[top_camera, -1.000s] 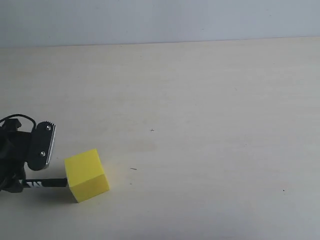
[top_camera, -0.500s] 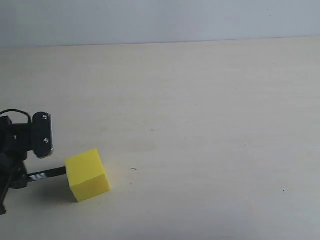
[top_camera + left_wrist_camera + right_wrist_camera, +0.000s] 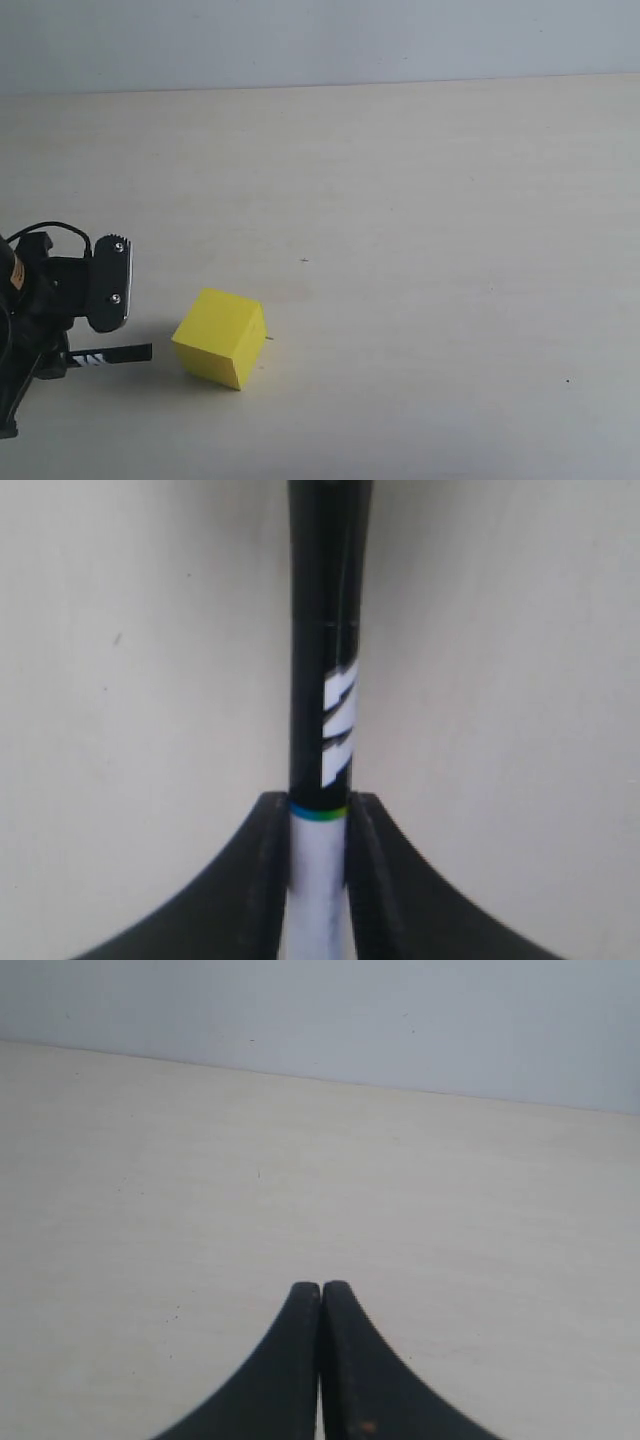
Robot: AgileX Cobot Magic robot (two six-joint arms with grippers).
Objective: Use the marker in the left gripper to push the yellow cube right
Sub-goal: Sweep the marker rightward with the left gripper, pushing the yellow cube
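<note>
Gripped marker (image 3: 112, 354) — seemingly apart from yellow cube (image 3: 218, 338).

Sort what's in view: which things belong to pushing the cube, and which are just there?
Part of the job:
marker
left gripper, holding the marker
yellow cube

Just there:
right gripper, fingers shut, empty
table

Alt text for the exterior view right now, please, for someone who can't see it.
A yellow cube sits low and left on a pale table, one corner toward the camera. At the left edge the left gripper holds a marker level, pointing at the cube, its tip just short of it.
</note>
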